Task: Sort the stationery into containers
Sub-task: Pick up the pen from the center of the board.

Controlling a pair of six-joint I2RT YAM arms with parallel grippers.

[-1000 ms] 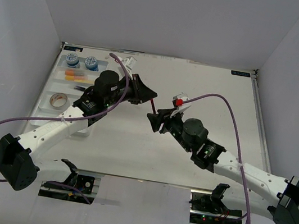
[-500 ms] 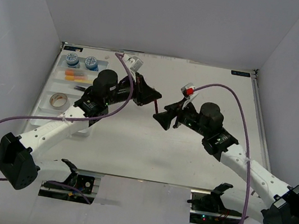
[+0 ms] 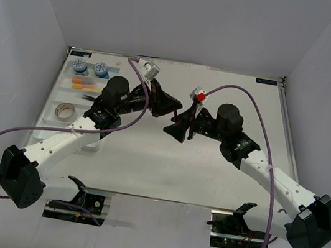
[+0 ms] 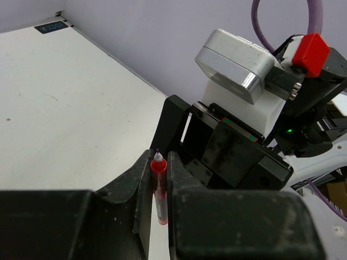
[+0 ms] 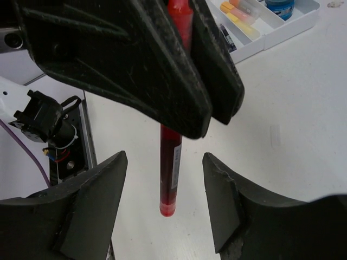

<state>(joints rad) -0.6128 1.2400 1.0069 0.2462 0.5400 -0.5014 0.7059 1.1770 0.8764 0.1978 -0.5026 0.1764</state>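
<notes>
My left gripper (image 4: 158, 162) is shut on a red pen (image 4: 159, 189), which stands nearly upright above the table with its tip up between the jaws. In the right wrist view the red pen (image 5: 171, 162) hangs down from the left gripper's fingers (image 5: 135, 70). My right gripper (image 5: 164, 157) is open, with one finger on each side of the pen's lower end and neither touching it. From above, the left gripper (image 3: 174, 108) and the right gripper (image 3: 174, 130) meet at the middle of the table. The white tray (image 3: 49, 121) of containers lies at the far left.
The tray holds two blue-white tubs (image 3: 79, 65) (image 3: 101, 69), coloured erasers and markers (image 3: 82, 82) and a tan tape roll (image 3: 64, 110). Purple cables loop over both arms. White walls enclose the table on three sides.
The right gripper has opened off the red pen, and its hand has turned almost on the spot. The left gripper stays shut on the pen and has shifted slightly right.
</notes>
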